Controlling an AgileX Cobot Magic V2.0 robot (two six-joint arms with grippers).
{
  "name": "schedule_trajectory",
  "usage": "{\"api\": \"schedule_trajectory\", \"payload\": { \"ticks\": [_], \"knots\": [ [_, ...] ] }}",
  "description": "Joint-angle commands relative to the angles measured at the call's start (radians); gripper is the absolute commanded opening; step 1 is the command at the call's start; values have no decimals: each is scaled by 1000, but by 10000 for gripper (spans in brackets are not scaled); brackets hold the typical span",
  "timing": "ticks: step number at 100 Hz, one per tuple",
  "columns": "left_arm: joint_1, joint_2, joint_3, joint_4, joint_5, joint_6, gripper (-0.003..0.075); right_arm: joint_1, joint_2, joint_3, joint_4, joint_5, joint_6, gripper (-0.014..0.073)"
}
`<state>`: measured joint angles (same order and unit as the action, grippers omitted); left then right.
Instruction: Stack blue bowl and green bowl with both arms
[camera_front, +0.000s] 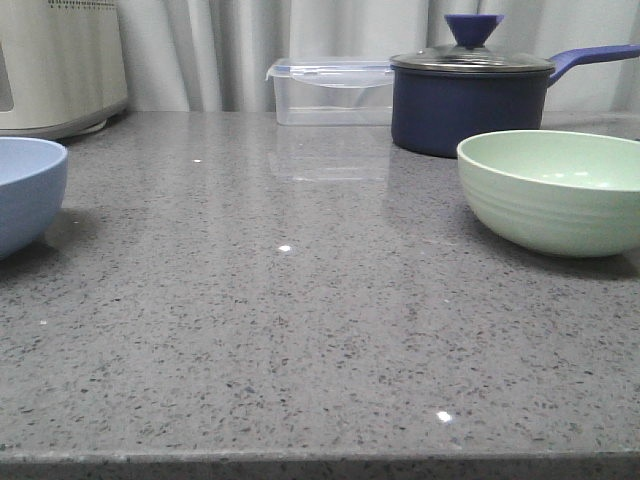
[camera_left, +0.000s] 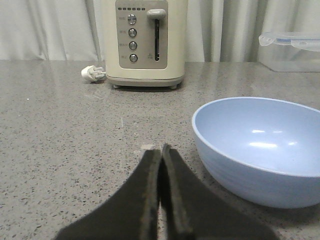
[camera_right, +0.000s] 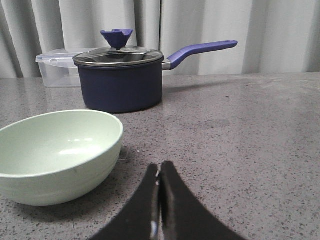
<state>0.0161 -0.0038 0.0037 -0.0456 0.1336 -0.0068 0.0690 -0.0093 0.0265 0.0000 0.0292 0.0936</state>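
Plainly, blue bowl: the pale, matte light-blue round bowl (camera_front: 28, 190) sits upright on the speckled grey stone countertop (camera_front: 300, 330) at the far left edge of the front view, partly cut off; nothing visible inside it.
Green bowl: the pale mint-green round bowl with faint ridges on its outer wall (camera_front: 555, 190) stands upright on the right side of the same counter, well apart from the blue bowl, with open counter between them.
Left gripper: the black angular left gripper (camera_left: 161, 165) hangs low over the counter just beside the blue bowl (camera_left: 260, 147), not touching it; its two fingers are pressed together at the tips and grasp nothing.
Right gripper: the black right gripper (camera_right: 160, 180) hangs low beside the green bowl (camera_right: 57, 152), apart from it; its fingers are likewise closed against each other with nothing between them.
Saucepan: a dark navy saucepan with a glass lid, blue knob and long blue handle (camera_front: 465, 100) stands just behind the green bowl.
Container: a clear plastic lidded box (camera_front: 330, 90) sits left of the saucepan, near the curtain.
Toaster: a cream-coloured toaster with a row of round buttons and a lever (camera_left: 144, 42) stands behind the blue bowl.
Plug: a white plug (camera_left: 92, 73) lies beside the toaster.
Backdrop: a pale grey pleated curtain (camera_front: 220, 50) runs behind everything.
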Motion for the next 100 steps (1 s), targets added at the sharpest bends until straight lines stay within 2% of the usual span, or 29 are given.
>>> {"api": "schedule_trajectory", "payload": {
  "ticks": [1, 78, 100],
  "knots": [
    [-7, -35, 39, -11, -82, -8, -20, -5, -19, 0, -13, -79, -7, -81],
    [-7, -35, 39, -11, -84, -8, -20, -5, -19, 0, -13, -80, -7, -81],
    [-7, -35, 35, -11, -125, -8, -20, -5, -19, 0, -13, -92, -7, -81]
  ]
}}
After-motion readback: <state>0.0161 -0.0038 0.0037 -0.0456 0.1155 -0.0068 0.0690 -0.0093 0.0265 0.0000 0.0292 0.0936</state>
